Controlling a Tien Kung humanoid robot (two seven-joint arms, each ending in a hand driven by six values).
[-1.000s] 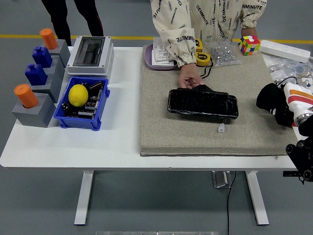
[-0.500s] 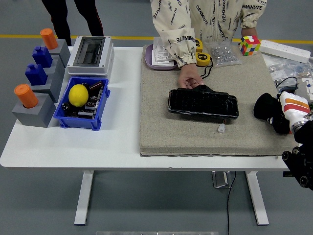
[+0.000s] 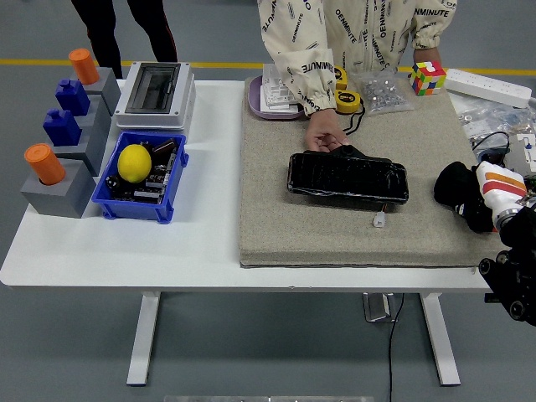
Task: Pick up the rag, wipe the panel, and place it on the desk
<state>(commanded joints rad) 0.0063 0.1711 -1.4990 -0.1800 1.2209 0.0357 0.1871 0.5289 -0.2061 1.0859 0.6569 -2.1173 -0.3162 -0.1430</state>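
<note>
The black panel [image 3: 347,177] lies across the middle of the beige mat [image 3: 276,226]. A small black cloth, apparently the rag [image 3: 349,152], pokes out at the panel's far edge. A person's hand [image 3: 322,134] rests right beside it. My right hand [image 3: 460,194] is a black mass on a white and orange forearm. It hovers over the mat's right edge, a short way right of the panel and apart from it. Whether it holds anything is unclear. A small white connector [image 3: 379,219] lies just in front of the panel.
A blue bin [image 3: 126,208] with a lemon [image 3: 133,162], grey blocks with orange and blue pegs [image 3: 57,180] and a white switch box [image 3: 155,92] stand at the left. Tape measure [image 3: 347,100], a bag of parts [image 3: 381,90], puzzle cube [image 3: 426,77] and cables [image 3: 494,138] line the back right.
My right hand has come down and slightly left, toward the panel. The person's hand and the panel have stayed put.
</note>
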